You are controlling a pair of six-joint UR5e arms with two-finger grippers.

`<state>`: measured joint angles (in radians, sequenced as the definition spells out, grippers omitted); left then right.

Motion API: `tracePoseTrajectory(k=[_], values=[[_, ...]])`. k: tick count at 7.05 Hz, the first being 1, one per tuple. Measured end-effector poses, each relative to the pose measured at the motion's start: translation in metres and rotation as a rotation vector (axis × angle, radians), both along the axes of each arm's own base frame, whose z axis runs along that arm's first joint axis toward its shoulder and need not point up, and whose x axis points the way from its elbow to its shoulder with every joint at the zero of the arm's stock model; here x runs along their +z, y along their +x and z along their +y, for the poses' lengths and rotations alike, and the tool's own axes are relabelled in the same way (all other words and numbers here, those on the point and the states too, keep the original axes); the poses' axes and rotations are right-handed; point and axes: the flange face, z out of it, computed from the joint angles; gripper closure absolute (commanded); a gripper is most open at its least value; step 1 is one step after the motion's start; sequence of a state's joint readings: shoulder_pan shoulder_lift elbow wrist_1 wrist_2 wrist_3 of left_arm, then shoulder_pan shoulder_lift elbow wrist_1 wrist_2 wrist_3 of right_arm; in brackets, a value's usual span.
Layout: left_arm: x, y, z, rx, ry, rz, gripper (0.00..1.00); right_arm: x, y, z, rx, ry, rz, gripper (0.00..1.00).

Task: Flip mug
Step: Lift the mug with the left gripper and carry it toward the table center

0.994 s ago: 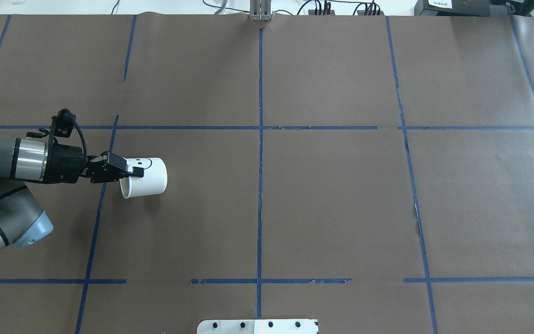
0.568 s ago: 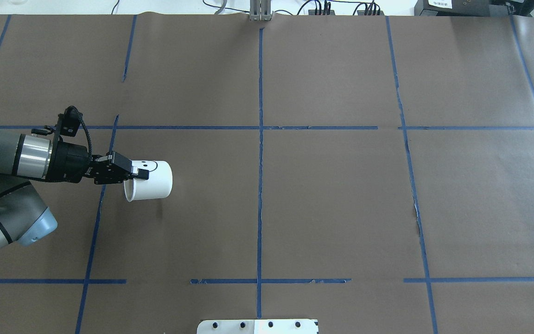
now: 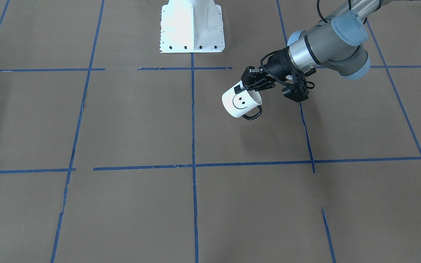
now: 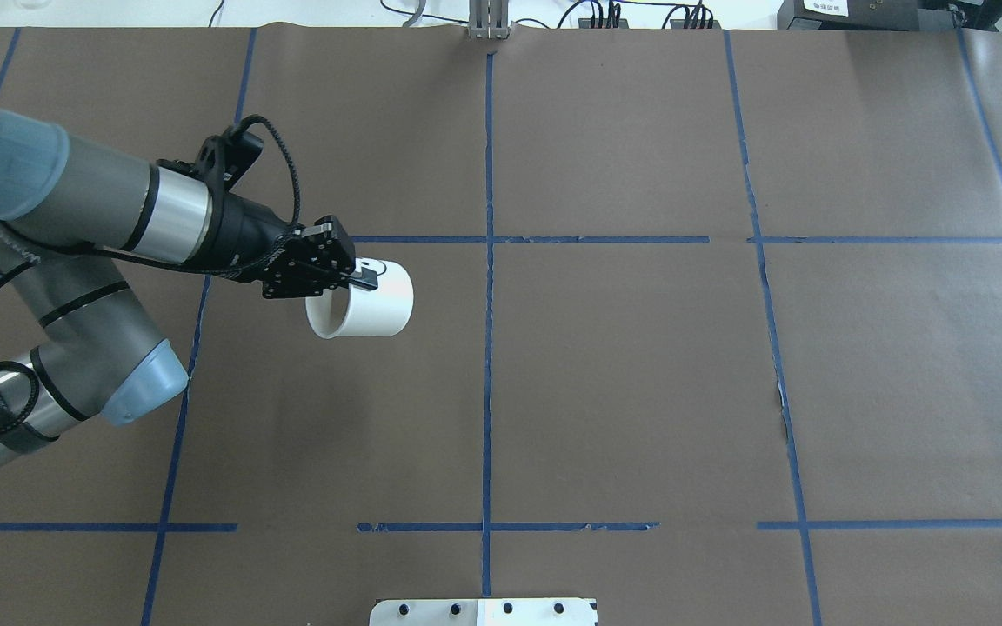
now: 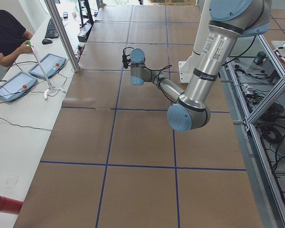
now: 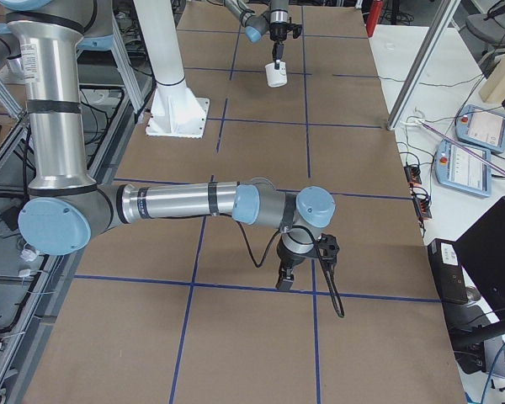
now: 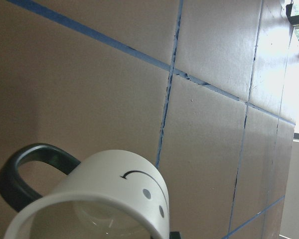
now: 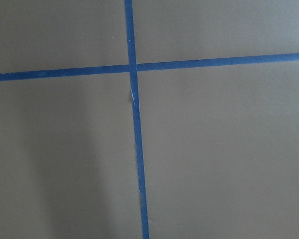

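Note:
The white mug (image 3: 239, 103) with a black smiley face hangs in the air on its side. Its dark handle (image 3: 251, 114) points down and its mouth faces the left arm. My left gripper (image 3: 246, 88) is shut on the mug's rim; both also show in the overhead view, gripper (image 4: 360, 280) and mug (image 4: 369, 306). The left wrist view shows the mug (image 7: 120, 195) and its pale inside from close up. My right gripper (image 6: 284, 281) shows only in the exterior right view, low over the table; I cannot tell whether it is open or shut.
The table is covered in brown paper (image 4: 640, 374) with a grid of blue tape lines. The white robot base plate (image 3: 191, 29) stands at the robot's edge. An operator (image 5: 7, 35) and control pendants (image 5: 47, 65) are beside the table.
The left arm has lifted the mug off the table and carried it right and farther from the robot. The mug stays on its side in the same grip.

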<state>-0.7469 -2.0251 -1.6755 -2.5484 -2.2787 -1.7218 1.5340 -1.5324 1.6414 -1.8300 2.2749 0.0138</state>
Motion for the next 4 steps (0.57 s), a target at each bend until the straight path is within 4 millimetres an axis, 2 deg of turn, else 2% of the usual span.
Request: tracePoseTrajectory(k=[3, 4], values=[[-0.092, 0.034, -0.020, -0.035, -0.005, -0.160, 1.00, 0.000, 0.000, 0.000, 0.000, 0.000, 0.000, 0.00], [-0.115, 0.054, -0.017, -0.047, 0.007, -0.230, 1.00, 0.000, 0.000, 0.000, 0.000, 0.000, 0.000, 0.00]])
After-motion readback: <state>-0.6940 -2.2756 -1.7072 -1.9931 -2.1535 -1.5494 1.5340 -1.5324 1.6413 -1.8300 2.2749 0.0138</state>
